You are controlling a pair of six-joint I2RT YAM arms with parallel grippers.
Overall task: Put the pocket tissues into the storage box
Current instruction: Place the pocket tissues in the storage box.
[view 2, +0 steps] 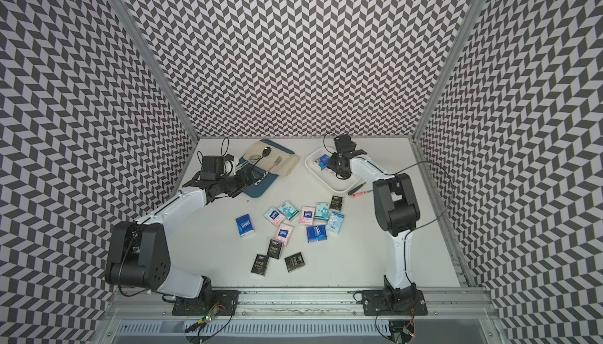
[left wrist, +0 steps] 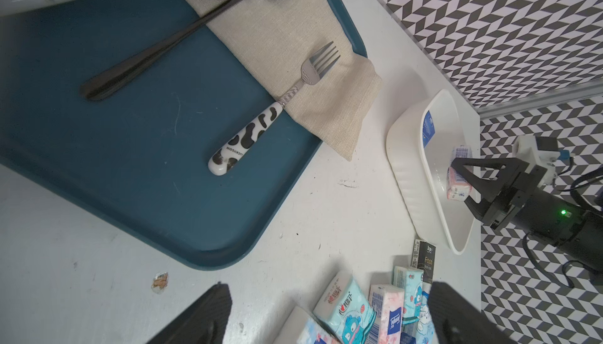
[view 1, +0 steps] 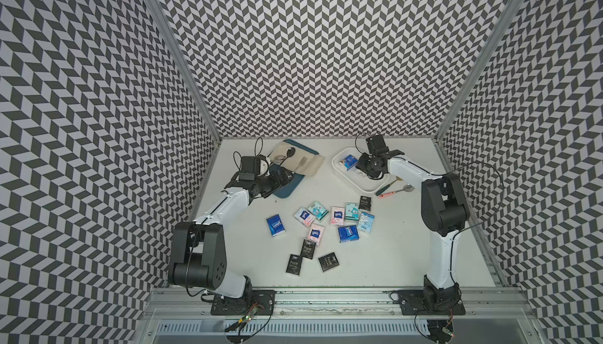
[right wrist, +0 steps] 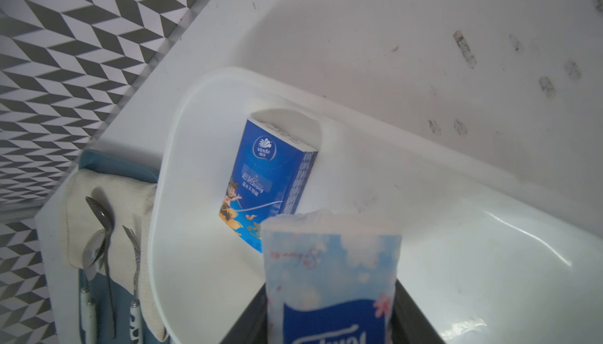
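Twelve pocket tissues (view 1: 275, 225) loose, one in storage box (view 1: 346, 181), one gripped.

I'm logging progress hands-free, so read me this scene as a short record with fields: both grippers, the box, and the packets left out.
Left gripper: open, holding nothing, near the blue tray.
Right gripper: shut on a pink-white packet, over the storage box.
Storage box: one blue packet inside.
Loose packets: twelve on the table, outside the box.
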